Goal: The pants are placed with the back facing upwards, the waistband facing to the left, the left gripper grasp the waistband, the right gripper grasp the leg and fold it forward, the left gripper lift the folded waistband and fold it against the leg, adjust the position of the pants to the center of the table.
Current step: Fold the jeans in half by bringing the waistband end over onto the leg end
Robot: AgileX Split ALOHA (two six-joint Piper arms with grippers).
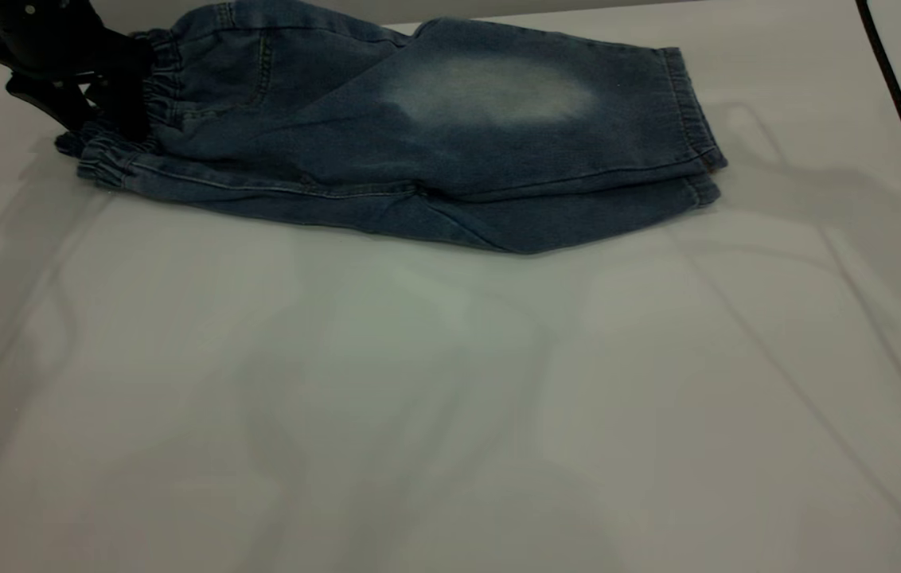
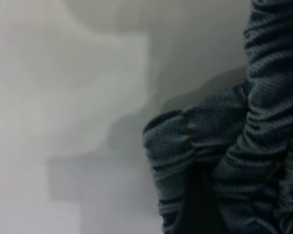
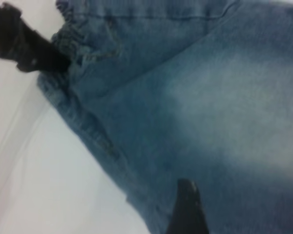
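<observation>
Only the right wrist view shows the right gripper's fingertip (image 3: 188, 209) over the pants (image 1: 419, 135), its spread unreadable, while the left gripper (image 1: 112, 95) clamps the waistband (image 1: 156, 95).

exterior: high, facing table (image 1: 450, 398) | 2 wrist views: close on pants (image 1: 419, 135) | shared: waistband (image 1: 156, 95)

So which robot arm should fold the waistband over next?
Probably the left. The left gripper is already at the waistband of the once-folded pants; the right gripper hovers above the leg.
</observation>
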